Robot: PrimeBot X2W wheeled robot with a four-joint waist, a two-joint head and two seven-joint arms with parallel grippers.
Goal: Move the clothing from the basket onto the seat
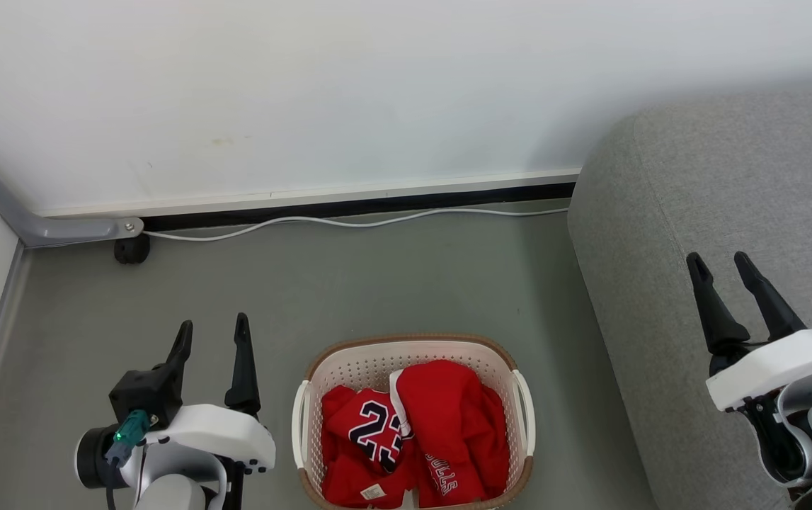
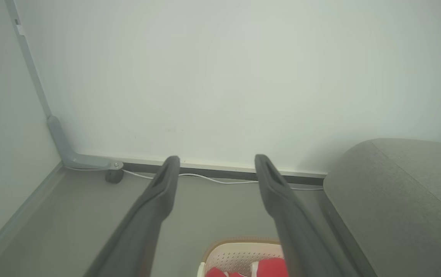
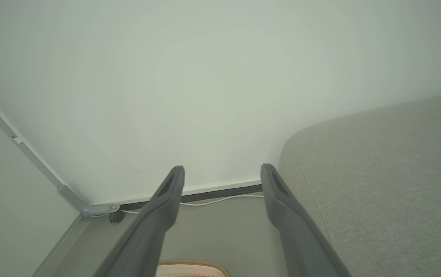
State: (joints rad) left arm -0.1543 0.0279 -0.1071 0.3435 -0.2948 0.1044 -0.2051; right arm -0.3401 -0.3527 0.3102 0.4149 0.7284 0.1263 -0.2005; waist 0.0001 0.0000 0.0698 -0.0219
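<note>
While both tools hang wide open with nothing between their fingers, the whole job lies ahead: the red clothing [image 1: 441, 414] sits heaped in the basket [image 1: 406, 342], which stands on the floor [image 1: 377, 283] between the two arms, with the grey sofa [image 1: 717, 184] close on its right. The left tool [image 1: 212, 322] hovers beside the basket's left side, and the right tool [image 1: 718, 258] hovers in front of the sofa's rounded edge. Both are clear of the cloth.

Several things could spoil the first lift. The basket looks light, so a finger that hooks its holed wall or a handle would likely drag or tip it rather than free a garment. A shallow pinch on one loose fold may slip, or pull up a trailing piece that snags on the rim. The garments lie tangled together, so one may ride up with another and drop onto the floor in the gap before the sofa. Because that edge is rounded, cloth let go too near it could slide off. The right arm is also near the sofa's side and may brush it on the way down to the basket
</note>
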